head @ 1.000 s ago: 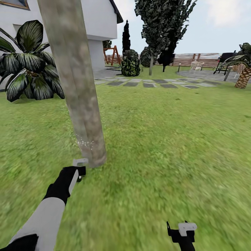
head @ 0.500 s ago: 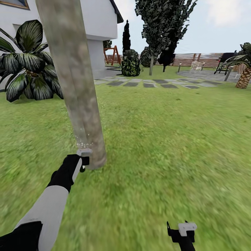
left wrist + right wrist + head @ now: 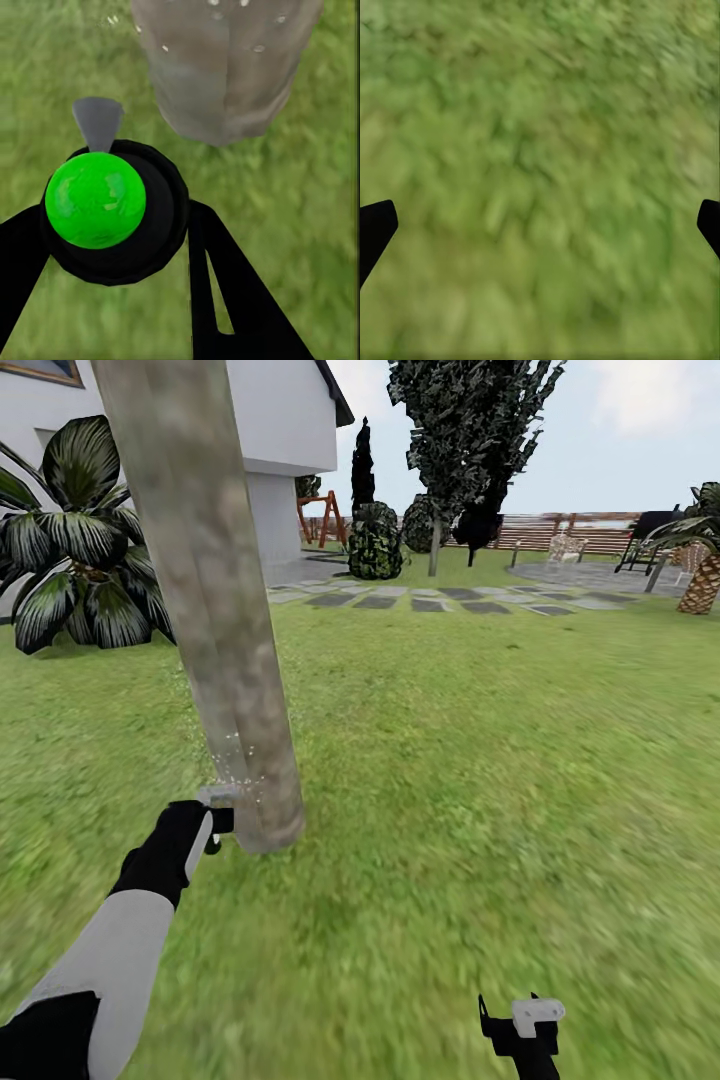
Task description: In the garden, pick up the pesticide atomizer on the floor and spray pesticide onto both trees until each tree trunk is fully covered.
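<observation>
Clamped around the pesticide atomizer, the left gripper hangs low beside the foot of the near tree trunk, its two black fingers flanking the bottle's round black body. From the head view the left gripper's pale grey piece sits just beside the trunk's left edge, almost touching it, with a scatter of whitish pesticide specks over the bark right above. The trunk leans slightly and rises out of the top of the picture; to its right the floor lies open and wide as far as a row of grey stepping stones, while to its left a broad-leaved dark plant stands before the white house wall. A second tree with a dark leafy crown stands well apart, near the brown slat fence. The left wrist view adds what the head view hides: a glossy bright green cap on the atomizer, a grey wedge-shaped nozzle pointing toward the trunk base, and droplets on the grey-brown bark. The right gripper hangs low at the picture's near edge, well away from the trunk; in the right wrist view its black fingertips stand spread wide over blurred grass, gripping nothing.
</observation>
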You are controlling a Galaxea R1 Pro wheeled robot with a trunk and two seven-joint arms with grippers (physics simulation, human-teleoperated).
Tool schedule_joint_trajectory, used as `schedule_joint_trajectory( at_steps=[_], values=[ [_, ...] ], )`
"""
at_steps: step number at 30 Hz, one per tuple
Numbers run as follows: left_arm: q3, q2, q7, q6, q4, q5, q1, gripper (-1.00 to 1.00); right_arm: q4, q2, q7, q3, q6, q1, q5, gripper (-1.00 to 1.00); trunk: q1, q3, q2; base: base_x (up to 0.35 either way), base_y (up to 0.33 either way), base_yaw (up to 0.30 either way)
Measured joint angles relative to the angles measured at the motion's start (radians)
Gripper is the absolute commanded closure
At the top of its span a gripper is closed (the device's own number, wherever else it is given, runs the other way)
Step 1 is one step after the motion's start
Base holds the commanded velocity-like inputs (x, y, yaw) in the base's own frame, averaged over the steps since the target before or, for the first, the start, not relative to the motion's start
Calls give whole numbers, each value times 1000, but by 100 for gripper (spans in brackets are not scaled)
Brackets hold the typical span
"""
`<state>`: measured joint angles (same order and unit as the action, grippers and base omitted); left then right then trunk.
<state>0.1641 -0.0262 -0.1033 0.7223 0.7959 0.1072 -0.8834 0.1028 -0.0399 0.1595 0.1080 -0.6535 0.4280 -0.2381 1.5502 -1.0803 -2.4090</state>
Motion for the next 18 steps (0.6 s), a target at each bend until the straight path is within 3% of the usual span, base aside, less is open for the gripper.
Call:
schedule_joint_trajectory(
  at_steps=[6,12,14,18],
  values=[
    [-6,63,0,20,1,0,-9,100,0,0,0,0,0,0,0,-100,0,0,0,0,0,0],
    [1,39,0,50,48,7,0,100,0,0,0,0,0,0,-1,-100,0,0,0,189,128,0],
    [2,30,-1,89,53,5,3,100,0,0,0,0,0,0,-1,-100,0,0,0,59,41,0],
    [-6,39,-1,144,124,0,1,100,0,0,0,0,0,0,-1,-100,0,0,0,12,8,0]
  ],
)
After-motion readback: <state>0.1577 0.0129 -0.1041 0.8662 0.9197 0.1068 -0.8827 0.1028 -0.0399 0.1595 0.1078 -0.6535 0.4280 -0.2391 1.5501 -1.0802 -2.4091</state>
